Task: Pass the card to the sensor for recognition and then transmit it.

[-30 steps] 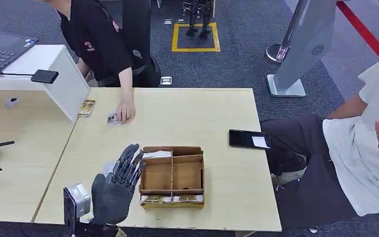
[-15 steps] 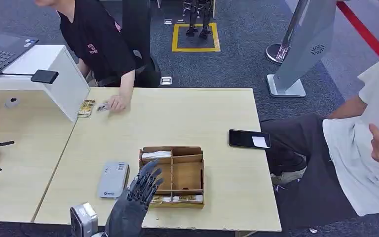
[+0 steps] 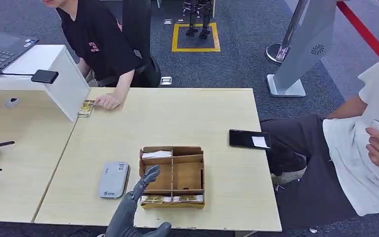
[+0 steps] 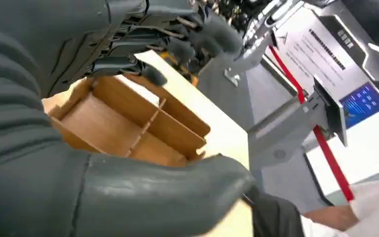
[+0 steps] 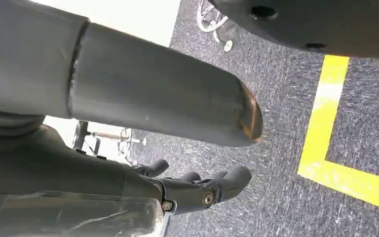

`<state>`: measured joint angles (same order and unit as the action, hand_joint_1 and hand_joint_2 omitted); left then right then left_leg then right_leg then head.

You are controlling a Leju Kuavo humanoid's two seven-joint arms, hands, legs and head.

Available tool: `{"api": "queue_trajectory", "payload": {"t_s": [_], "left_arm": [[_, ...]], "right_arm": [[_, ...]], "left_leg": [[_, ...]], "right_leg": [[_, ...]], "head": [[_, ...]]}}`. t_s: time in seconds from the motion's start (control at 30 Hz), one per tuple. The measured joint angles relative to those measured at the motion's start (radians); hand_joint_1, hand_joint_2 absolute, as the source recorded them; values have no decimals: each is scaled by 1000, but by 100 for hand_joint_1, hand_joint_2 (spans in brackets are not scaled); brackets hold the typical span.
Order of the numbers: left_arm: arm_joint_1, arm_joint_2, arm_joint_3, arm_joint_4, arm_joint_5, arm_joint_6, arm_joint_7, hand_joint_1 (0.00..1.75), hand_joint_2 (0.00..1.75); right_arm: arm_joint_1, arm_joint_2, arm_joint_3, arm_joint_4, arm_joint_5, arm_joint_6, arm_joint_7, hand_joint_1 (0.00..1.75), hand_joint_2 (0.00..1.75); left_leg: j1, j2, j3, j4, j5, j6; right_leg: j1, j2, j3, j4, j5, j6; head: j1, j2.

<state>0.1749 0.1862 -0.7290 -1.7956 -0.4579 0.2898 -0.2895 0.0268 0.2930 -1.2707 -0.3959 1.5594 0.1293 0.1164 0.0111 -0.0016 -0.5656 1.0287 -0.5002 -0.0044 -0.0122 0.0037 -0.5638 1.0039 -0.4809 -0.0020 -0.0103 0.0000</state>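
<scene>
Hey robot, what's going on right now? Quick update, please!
Left hand empty, fingers apart, over wooden box's near-left corner. Right hand hanging over floor, holding nothing. Cards in box's front slot; grey sensor left of box, uncovered.

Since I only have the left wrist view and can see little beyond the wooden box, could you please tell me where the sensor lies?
Observer: The grey sensor lies flat on the table, beside the wooden box on the robot's left, with a gap between them.
Operator: Thank you. Are there any cards in the box?
Observer: Yes, cards lie in the narrow compartment nearest the robot.
Operator: And where is the right robot hand, please?
Observer: The right robot hand hangs over dark carpet, holding nothing.
</scene>
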Motion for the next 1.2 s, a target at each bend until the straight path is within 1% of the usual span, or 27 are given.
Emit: {"api": "queue_trajectory", "payload": {"t_s": [0.03, 0.07, 0.1, 0.13, 0.17, 0.2, 0.23, 0.37, 0.43, 0.47, 0.5, 0.57, 0.7, 0.73, 0.8, 0.83, 0.87, 0.9, 0.93, 1.0, 1.1, 1.2], "left_arm": [[-1, 0, -1, 1, -5, 3, 0, 115, 175], [-7, 6, -13, 6, -55, 36, 10, 45, 175], [-10, 10, -18, 12, -80, 53, 16, 54, 175], [-13, 13, -23, 18, -110, 70, 24, 51, 175], [-16, 15, -26, 23, -140, 86, 33, 16, 175], [-20, 19, -31, 29, -172, 105, 43, 3, 175], [-23, 23, -35, 36, -200, 121, 51, 2, 175], [-32, 34, -48, 63, -289, 166, 87, 3, 175], [-37, 39, -52, 78, -349, 190, 116, 3, 175], [-40, 40, -54, 86, -373, 199, 127, 5, 175], [-43, 43, -59, 96, -401, 208, 141, 12, 175], [-47, 46, -65, 111, -437, 217, 158, 12, 175], [-58, 50, -70, 143, -487, 230, 181, 33, 175], [-60, 52, -71, 150, -494, 234, 186, 44, 175], [-62, 54, -72, 163, -499, 234, 189, 49, 175], [-63, 55, -73, 169, -500, 234, 191, 33, 175], [-64, 56, -76, 175, -502, 234, 192, 26, 175], [-66, 57, -78, 180, -506, 234, 192, 33, 175], [-68, 59, -81, 187, -511, 234, 192, 33, 175], [-73, 63, -87, 200, -524, 234, 194, 23, 175], [-78, 65, -89, 215, -535, 234, 195, 26, 175], [-80, 69, -92, 226, -543, 233, 202, 23, 175]], "right_arm": [[0, 0, 0, 0, 0, 0, 0, 0, 0], [0, 0, -1, -2, 2, 1, -2, 0, 0], [0, 1, -2, -3, 4, 1, -2, 0, 0], [0, 1, -2, -5, 7, 1, -2, 0, 0], [0, 1, -2, -5, 9, 1, -2, 0, 0], [0, 1, -2, -5, 10, 1, -2, 0, 0], [0, 2, -2, -6, 11, 1, -2, 0, 0], [0, 2, -2, -7, 11, 1, -2, 0, 0], [0, 2, -2, -7, 11, 1, -1, 0, 0], [0, 2, -2, -7, 11, 1, -1, 0, 0], [0, 2, -2, -7, 11, 1, 1, 0, 0], [0, 2, -2, -8, 11, 2, 2, 0, 0], [0, 2, -1, -10, 11, 6, 5, 0, 0], [0, 2, 0, -11, 11, 7, 6, 0, 0], [0, 2, 1, -12, 11, 9, 6, 0, 0], [0, 2, 1, -13, 11, 10, 6, 0, 0], [0, 2, 1, -13, 11, 11, 6, 0, 0], [0, 2, 2, -14, 11, 13, 6, 0, 0], [0, 2, 2, -14, 11, 14, 7, 0, 0], [0, 2, 5, -15, 11, 14, 8, 0, 0], [0, 2, 10, -14, 11, 13, 8, 0, 0], [-1, 2, 14, -14, 11, 10, 8, 0, 0]], "left_leg": [[0, 0, 0, 0, 0, 0], [0, 0, 0, 0, 0, 0], [0, 0, 0, 0, 0, 0], [0, 0, 0, 0, 0, 0], [0, 0, 0, 0, 0, 0], [0, 0, 0, 0, 0, 0], [0, 0, 0, 0, 0, 0], [0, 0, 0, 0, 0, 0], [0, 0, 0, 0, 0, 0], [0, 0, 0, 0, 0, 0], [0, 0, 0, 0, 0, 0], [0, 0, 0, 0, 0, 0], [0, 0, 0, 0, 0, 0], [0, 0, 0, 0, 0, 0], [0, 0, 0, 0, 0, 0], [0, 0, 0, 0, 0, 0], [0, 0, 0, 0, 0, 0], [0, 0, 0, 0, 0, 0], [0, 0, 0, 0, 0, 0], [0, 0, 0, 0, 0, 0], [0, 0, 0, 0, 0, 0], [0, 0, 0, 0, 0, 0]], "right_leg": [[0, 0, 0, 0, 0, 0], [0, 0, 0, 0, 0, 0], [0, 0, 0, 0, 0, 0], [0, 0, 0, 0, 0, 0], [0, 0, 0, 0, 0, 0], [0, 0, 0, 0, 0, 0], [0, 0, 0, 0, 0, 0], [0, 0, 0, 0, 0, 0], [0, 0, 0, 0, 0, 0], [0, 0, 0, 0, 0, 0], [0, 0, 0, 0, 0, 0], [0, 0, 0, 0, 0, 0], [0, 0, 0, 0, 0, 0], [0, 0, 0, 0, 0, 0], [0, 0, 0, 0, 0, 0], [0, 0, 0, 0, 0, 0], [0, 0, 0, 0, 0, 0], [0, 0, 0, 0, 0, 0], [0, 0, 0, 0, 0, 0], [0, 0, 0, 0, 0, 0], [0, 0, 0, 0, 0, 0], [0, 0, 0, 0, 0, 0]], "head": [[0, 0], [0, 0], [0, 0], [0, 0], [0, 0], [0, 0], [0, 0], [0, 0], [0, 0], [0, 0], [0, 0], [0, 0], [0, 0], [0, 0], [0, 0], [0, 0], [0, 0], [0, 0], [0, 0], [0, 0], [0, 0], [0, 0]]}}
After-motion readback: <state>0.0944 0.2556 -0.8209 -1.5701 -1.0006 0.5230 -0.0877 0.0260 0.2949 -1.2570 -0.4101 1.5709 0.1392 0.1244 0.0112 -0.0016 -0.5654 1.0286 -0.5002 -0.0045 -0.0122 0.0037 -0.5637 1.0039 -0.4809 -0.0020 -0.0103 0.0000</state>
